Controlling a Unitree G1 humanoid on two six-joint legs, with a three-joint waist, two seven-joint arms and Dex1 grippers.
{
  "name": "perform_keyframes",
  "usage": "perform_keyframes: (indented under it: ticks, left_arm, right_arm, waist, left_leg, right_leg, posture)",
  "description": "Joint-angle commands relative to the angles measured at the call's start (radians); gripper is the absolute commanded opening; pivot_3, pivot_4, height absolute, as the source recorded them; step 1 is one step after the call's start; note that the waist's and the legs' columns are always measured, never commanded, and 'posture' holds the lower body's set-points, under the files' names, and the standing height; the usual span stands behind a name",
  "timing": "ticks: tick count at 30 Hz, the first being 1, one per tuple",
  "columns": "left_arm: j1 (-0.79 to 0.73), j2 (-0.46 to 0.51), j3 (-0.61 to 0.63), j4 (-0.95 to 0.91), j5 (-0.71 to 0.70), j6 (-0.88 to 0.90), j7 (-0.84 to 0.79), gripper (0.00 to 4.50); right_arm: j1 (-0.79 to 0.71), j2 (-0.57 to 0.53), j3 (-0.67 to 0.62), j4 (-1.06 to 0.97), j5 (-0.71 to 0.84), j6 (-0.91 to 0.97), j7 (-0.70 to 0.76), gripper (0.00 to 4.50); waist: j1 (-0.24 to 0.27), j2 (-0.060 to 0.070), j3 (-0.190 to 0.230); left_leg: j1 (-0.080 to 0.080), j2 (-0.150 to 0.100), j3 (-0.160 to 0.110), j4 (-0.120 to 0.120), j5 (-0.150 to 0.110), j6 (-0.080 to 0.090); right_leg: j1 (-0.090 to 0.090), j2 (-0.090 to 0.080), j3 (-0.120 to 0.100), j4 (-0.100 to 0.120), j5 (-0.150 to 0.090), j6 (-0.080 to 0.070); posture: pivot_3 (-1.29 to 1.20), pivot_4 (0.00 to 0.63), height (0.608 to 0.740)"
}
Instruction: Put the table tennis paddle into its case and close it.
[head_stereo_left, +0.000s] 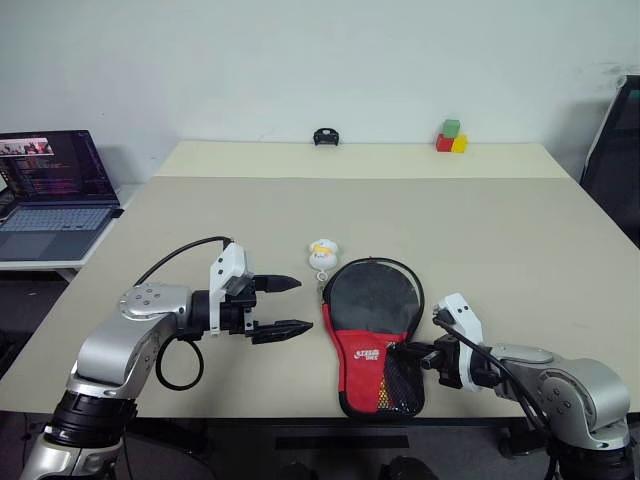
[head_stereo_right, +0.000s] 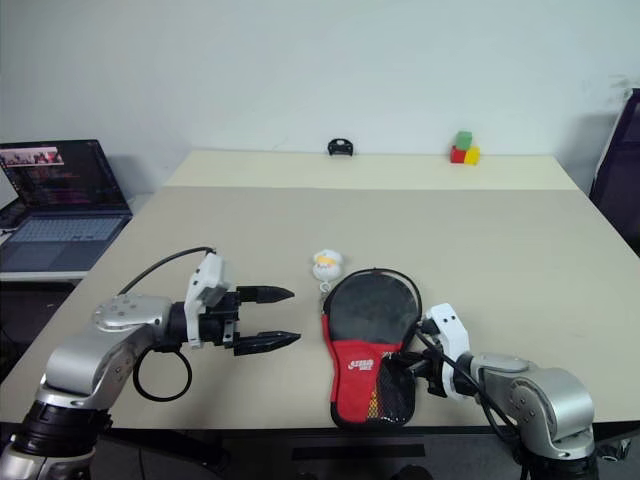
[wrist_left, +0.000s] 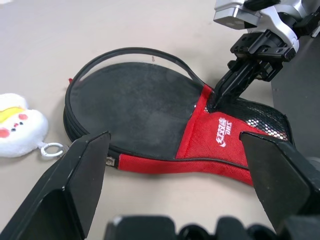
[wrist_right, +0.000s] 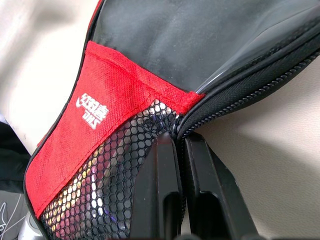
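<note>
The beige bench (head_stereo_left: 520, 240) carries the case (head_stereo_left: 373, 335) between both grippers, with a plush toy (head_stereo_left: 323, 255) just beyond the left gripper (head_stereo_left: 287, 306).

White plush keychain (head_stereo_left: 323, 255) mid-table (head_stereo_left: 500, 230); laptop (head_stereo_left: 50, 195) left; coloured blocks (head_stereo_left: 451, 137), black object (head_stereo_left: 325, 136) far edge.

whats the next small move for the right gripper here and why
Probably keep drawing the right gripper along the case edge toward its handle end: its fingers are pinched shut at the zip line beside the mesh pocket, and the left gripper waits open nearby.
</note>
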Motion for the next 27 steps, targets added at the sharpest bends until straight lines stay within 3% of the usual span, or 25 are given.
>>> perform_keyframes:
  ticks: [1, 5, 9, 19, 27]
  left_arm:
    - [-0.012, 0.008, 0.001, -0.02, -0.005, -0.017, -0.005, 4.5]
    - [-0.009, 0.008, 0.002, -0.021, 0.0, -0.021, 0.0, 4.5]
    - [-0.003, 0.009, 0.003, -0.024, 0.001, -0.024, 0.0, 4.5]
    - [-0.001, 0.005, -0.005, -0.02, 0.007, -0.036, 0.001, 4.5]
    - [-0.006, 0.0, -0.001, 0.002, 0.013, -0.05, 0.017, 4.5]
  right_arm:
    - [0.004, 0.014, -0.017, -0.026, 0.034, 0.017, -0.014, 0.01]
    - [0.008, 0.036, -0.034, -0.016, 0.033, 0.037, -0.044, 0.01]
    - [0.012, 0.033, -0.039, -0.019, 0.033, 0.04, -0.064, 1.04]
    - [0.012, -0.033, -0.172, -0.062, 0.096, 0.087, -0.047, 4.39]
    - [-0.035, -0.137, -0.275, -0.115, 0.22, -0.031, 0.069, 4.48]
  waist:
    - [0.0, 0.0, 0.0]
    - [0.0, 0.0, 0.0]
    - [0.0, 0.0, 0.0]
    - [0.003, 0.0, 0.0]
    - [0.001, 0.0, 0.0]
  left_leg:
    - [0.0, 0.0, 0.0, 0.0, 0.0, 0.0]
    - [0.0, 0.0, 0.0, 0.0, 0.0, 0.0]
    - [0.0, 0.0, 0.0, 0.0, 0.0, 0.0]
    - [0.0, -0.001, 0.0, 0.0, 0.0, 0.0]
    - [0.0, 0.0, -0.001, 0.0, 0.0, 0.0]
  right_leg:
    - [0.0, 0.0, 0.0, 0.0, 0.0, 0.0]
    - [0.0, 0.0, 0.0, 0.0, 0.0, 0.0]
    - [0.0, 0.0, 0.0, 0.0, 0.0, 0.0]
    - [0.001, 0.0, 0.0, 0.0, 0.0, 0.001]
    - [0.002, 0.0, -0.001, -0.002, 0.0, 0.001]
  posture:
    - [0.0, 0.15, 0.74]
    - [0.0, 0.15, 0.74]
    - [0.0, 0.15, 0.74]
    - [0.0, 0.15, 0.74]
    - [0.0, 0.15, 0.74]
